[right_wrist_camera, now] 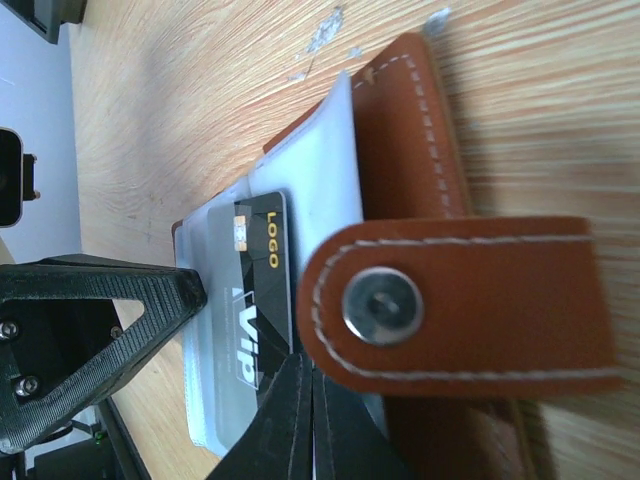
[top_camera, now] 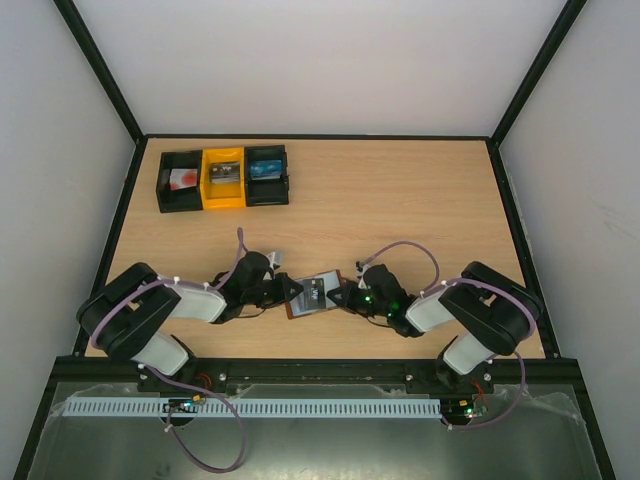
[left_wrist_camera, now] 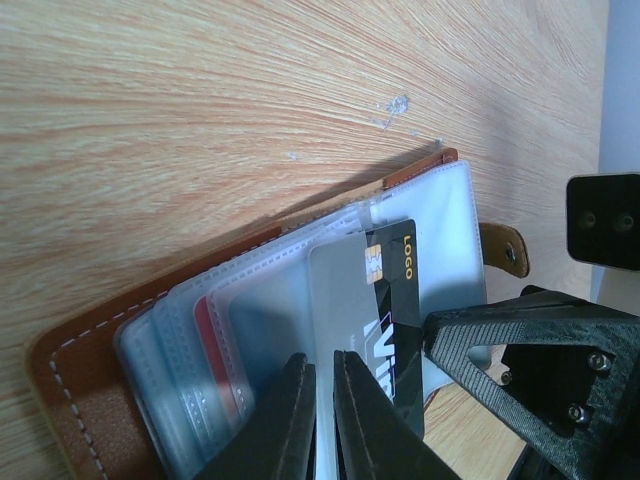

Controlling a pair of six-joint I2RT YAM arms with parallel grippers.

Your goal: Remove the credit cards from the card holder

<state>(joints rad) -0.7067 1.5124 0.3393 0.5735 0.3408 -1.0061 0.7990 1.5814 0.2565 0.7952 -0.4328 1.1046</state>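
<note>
1. Tab [right_wrist_camera: 450, 300] closest, overlapping my right gripper [right_wrist_camera: 303, 430]; its fingers are shut at the black card [right_wrist_camera: 262, 290] edge, grip unclear.
2. My left gripper [left_wrist_camera: 325, 420] is nearly closed, pinching a clear sleeve [left_wrist_camera: 340, 290].
3. Black card sits partly sleeved in the holder [top_camera: 312, 295], open on the table [top_camera: 400, 200] between both grippers.

Bright, even light is falling on the bench [top_camera: 400, 200]. A soft shadow is lying beside the card holder [left_wrist_camera: 70, 380]. The near fingers [left_wrist_camera: 285, 425] are looking blurred.
</note>
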